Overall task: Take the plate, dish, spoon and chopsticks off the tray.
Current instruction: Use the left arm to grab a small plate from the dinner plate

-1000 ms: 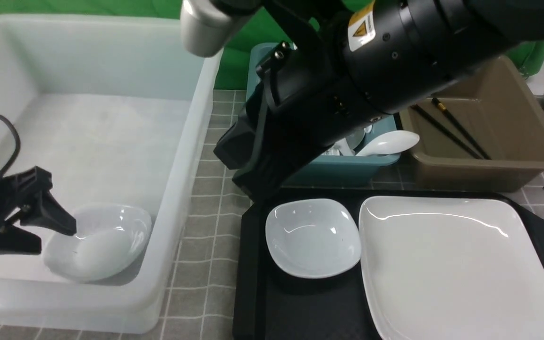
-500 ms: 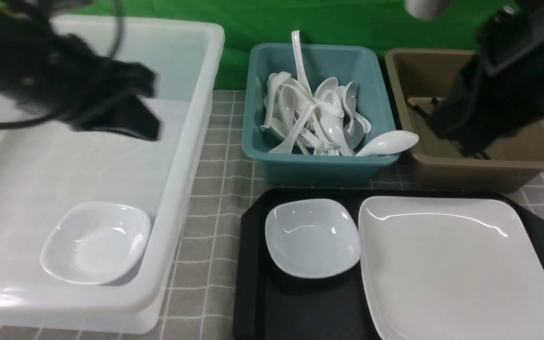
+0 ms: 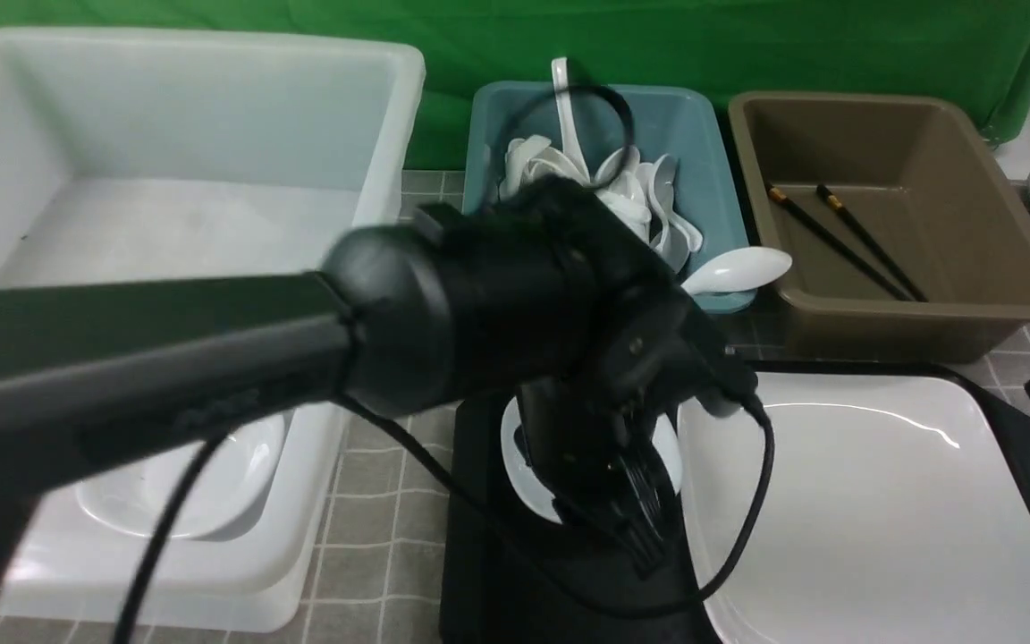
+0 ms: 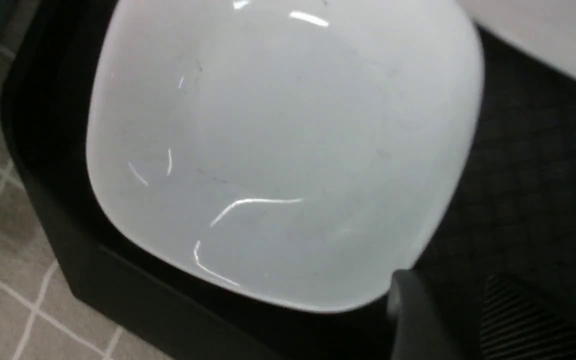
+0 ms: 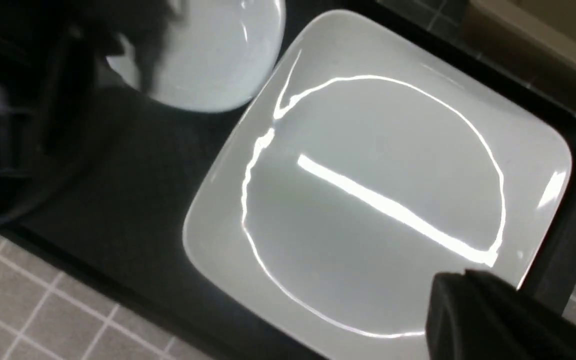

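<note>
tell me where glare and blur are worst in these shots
Left wrist view: the dish fills the frame, slightly soft, with only small glints. Right wrist view: a bright strip and a ring of glare run across the plate, the strongest reflection of all. Front view: the left arm, close to the lens, looks soft and hides most of the dish; the plate shows just a thin highlight.

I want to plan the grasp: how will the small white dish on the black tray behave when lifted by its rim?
The dish shows sharp glossy highlights, so its rim is probably slippery. It looks stiff and shallow, so it should not flex but may tilt if held at one edge. The textured tray likely resists sliding.
</note>
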Controlling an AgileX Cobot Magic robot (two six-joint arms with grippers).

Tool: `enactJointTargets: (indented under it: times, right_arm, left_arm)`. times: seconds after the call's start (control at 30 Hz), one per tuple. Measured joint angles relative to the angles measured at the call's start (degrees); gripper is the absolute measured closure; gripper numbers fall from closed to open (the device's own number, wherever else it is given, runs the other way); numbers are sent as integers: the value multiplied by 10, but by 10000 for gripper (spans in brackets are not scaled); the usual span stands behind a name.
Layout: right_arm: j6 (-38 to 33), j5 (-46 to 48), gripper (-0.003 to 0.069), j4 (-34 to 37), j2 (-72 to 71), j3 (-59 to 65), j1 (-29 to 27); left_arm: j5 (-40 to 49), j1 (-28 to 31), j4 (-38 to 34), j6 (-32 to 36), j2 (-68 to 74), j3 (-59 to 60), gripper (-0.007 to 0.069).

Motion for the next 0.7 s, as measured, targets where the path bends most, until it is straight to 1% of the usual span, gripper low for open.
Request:
enactJointTargets:
  times: [0.03, 0.07, 0.1, 0.2, 0.3, 0.4, 0.43, 0.5, 0.53, 0.57, 0.6, 0.63, 0.67, 0.7]
  right_arm:
    - [1, 8, 634, 2, -5, 1, 0]
    - [2, 14, 634, 5, -9, 1, 0]
    - [2, 23, 634, 9, -11, 2, 0]
    - [2, 31, 634, 12, -14, 4, 0]
    - [2, 32, 634, 14, -14, 4, 0]
    - [2, 32, 634, 20, -14, 4, 0]
    - [1, 32, 634, 23, -14, 4, 0]
    - [0, 32, 634, 34, -14, 4, 0]
    - [-3, 32, 634, 37, -14, 4, 0]
    - [-6, 32, 634, 43, -14, 4, 0]
    - [-8, 32, 634, 43, -14, 4, 0]
    - [-10, 32, 634, 46, -14, 4, 0]
    - [-11, 32, 634, 46, -14, 4, 0]
    - [-12, 31, 634, 47, -14, 4, 0]
  left_arm:
    - [-6, -1, 7, -1, 9, 0, 335]
    - [-11, -1, 12, -3, 15, 0, 310]
    - [-24, -1, 18, -6, 27, 0, 256]
    - [-40, -1, 27, -9, 41, 0, 167]
    - [-56, 2, 34, -11, 53, 0, 124]
    - [-65, 6, 37, -12, 61, 0, 120]
    - [-69, 9, 38, -13, 65, 0, 132]
    - [-70, 12, 38, -24, 70, 0, 196]
    - [-71, 13, 39, -29, 70, 0, 243]
    - [-70, 13, 39, -32, 70, 0, 311]
    - [-70, 13, 39, -31, 70, 0, 333]
    - [-73, 12, 44, -30, 68, -5, 433]
    - [-73, 12, 45, -29, 67, -5, 454]
    - [-71, 11, 48, -28, 63, -8, 500]
